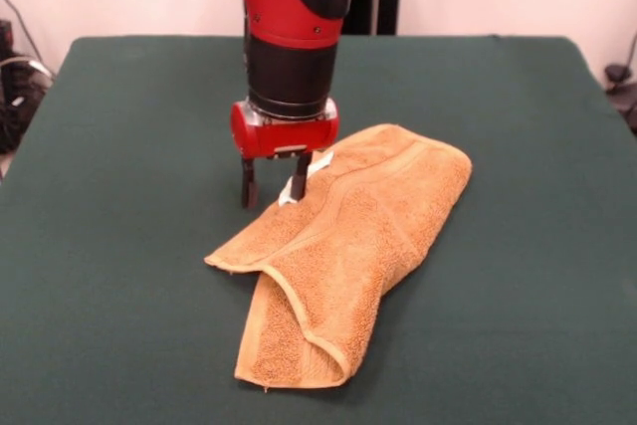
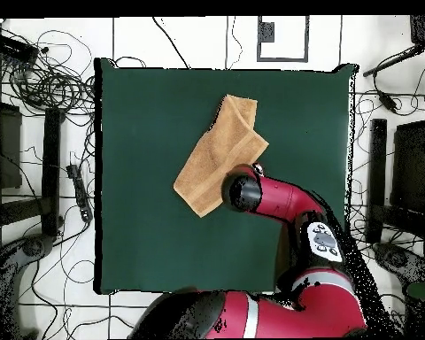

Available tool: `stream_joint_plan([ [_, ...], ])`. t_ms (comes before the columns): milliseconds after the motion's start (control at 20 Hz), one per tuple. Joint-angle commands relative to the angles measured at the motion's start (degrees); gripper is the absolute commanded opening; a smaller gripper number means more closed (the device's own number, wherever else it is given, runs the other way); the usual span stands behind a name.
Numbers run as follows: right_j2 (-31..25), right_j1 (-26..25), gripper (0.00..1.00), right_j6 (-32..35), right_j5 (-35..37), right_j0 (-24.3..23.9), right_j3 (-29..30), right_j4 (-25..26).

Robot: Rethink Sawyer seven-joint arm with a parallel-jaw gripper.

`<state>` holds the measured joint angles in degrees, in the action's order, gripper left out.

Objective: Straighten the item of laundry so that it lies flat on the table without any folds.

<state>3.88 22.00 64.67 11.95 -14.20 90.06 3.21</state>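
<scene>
Towel fold, nearest the camera: one flap of the towel (image 1: 343, 241) is turned over on itself at its 6 o'clock end in the front view, its hemmed edge curling in a loop above the table's near edge.
Table (image 1: 119, 246): one, dark green, and the largest thing in view; its rounded corners show at 11 and 1 o'clock in the front view.
Arm (image 2: 287, 199): one, red and black; in the overhead view it reaches from the base at 6 o'clock up toward the table's middle.
Towel, whole: one, orange-tan, lying as a long band from 1 o'clock down to 7 o'clock in the overhead view (image 2: 218, 155), a little above the table's centre, folded and not flat.
Woven bands: one runs lengthwise along the upper layer in the front view; any others cannot be made out.
Gripper (image 1: 272, 184): one, hanging tips down at the towel's 10 o'clock edge in the front view, its two dark fingers (image 1: 249, 186) fully apart and holding nothing; one tip is over bare felt, the other is at the towel's edge.
Tag (image 1: 304, 178): one, small and white, at the towel's edge just beside the gripper's tip.
Open room: bare felt lies on every side of the towel, widest toward 9 o'clock and 6 o'clock in the overhead view; the towel is well clear of every table edge.
</scene>
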Motion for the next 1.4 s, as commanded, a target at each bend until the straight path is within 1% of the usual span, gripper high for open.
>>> stream_joint_plan([
  [50,-1.1,-4.8,1.0,17.2,-7.2,0.4,3.1,-2.2],
  [200,0.1,-4.6,1.0,17.0,-9.0,-0.6,5.1,-1.1],
  [300,1.4,-4.4,1.0,17.1,-8.9,-1.1,6.2,-1.0],
  [500,4.0,-3.7,1.0,19.3,-10.5,-1.2,8.9,-2.4],
  [750,7.3,-5.0,1.0,21.5,-12.1,0.1,9.8,-4.9],
  [900,7.4,-5.5,1.0,21.5,-12.9,-0.8,10.7,-5.6],
  [1100,7.3,-7.9,1.0,22.0,-15.6,-2.1,10.4,-7.0],
  [1250,6.2,-9.5,1.0,21.8,-17.7,-3.3,9.4,-6.5],
  [1400,6.0,-9.7,1.0,22.6,-17.8,-3.7,9.5,-6.8],
])
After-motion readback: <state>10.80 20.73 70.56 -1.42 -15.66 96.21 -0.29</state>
